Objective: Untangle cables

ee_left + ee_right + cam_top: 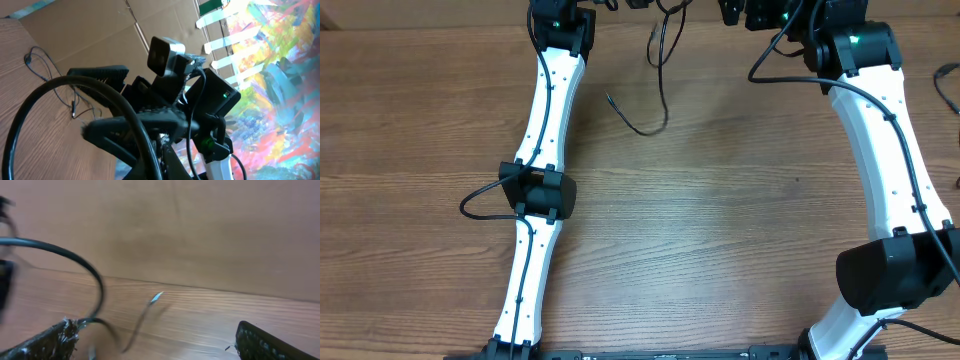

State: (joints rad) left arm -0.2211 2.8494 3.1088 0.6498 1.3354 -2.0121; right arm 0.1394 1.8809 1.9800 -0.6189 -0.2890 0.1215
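Cables (665,105) lie near the far edge of the table (720,220), between the two arms. Thin black strands drop from the overhead view's top border, curl, and end in a loose tip pointing left. A silver plug tip (156,297) rests on the wood ahead of the right gripper (152,330), whose fingers stand wide apart around nothing. The left gripper, beyond that top border, is closed; whether it pinches a strand cannot be told. Broad bare wood spreads nearward between the left arm (545,110) and right arm (880,140).
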